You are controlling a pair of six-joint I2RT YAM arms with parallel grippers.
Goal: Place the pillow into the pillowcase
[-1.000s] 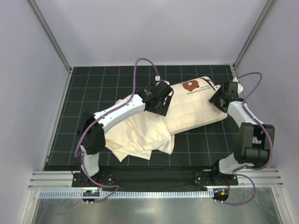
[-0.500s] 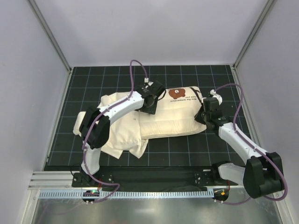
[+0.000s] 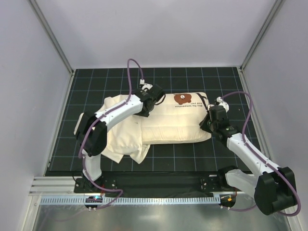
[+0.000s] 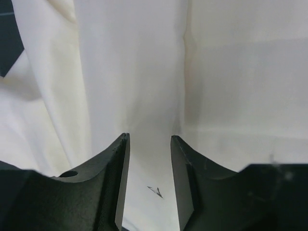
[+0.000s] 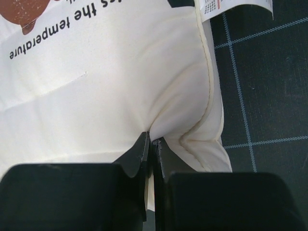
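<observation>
Clamping the right gripper onto the pillow, jaws drawn almost together on a pinch of the stitched edge close to a corner. Showing printed text and a brown logo ahead of these fingertips and to their left, with the black gridded mat to their right.

Holding the left gripper over cream cloth with jaws standing partly apart. Showing smooth cloth across the gap between the fingers; not possible to tell whether any of it is gripped.

Lying behind and beside the left gripper, toward that arm's base: the pillowcase, limp and wrinkled, meeting the pillow's end under that gripper. Lying uncovered between the two grippers: the rest of the pillow.
</observation>
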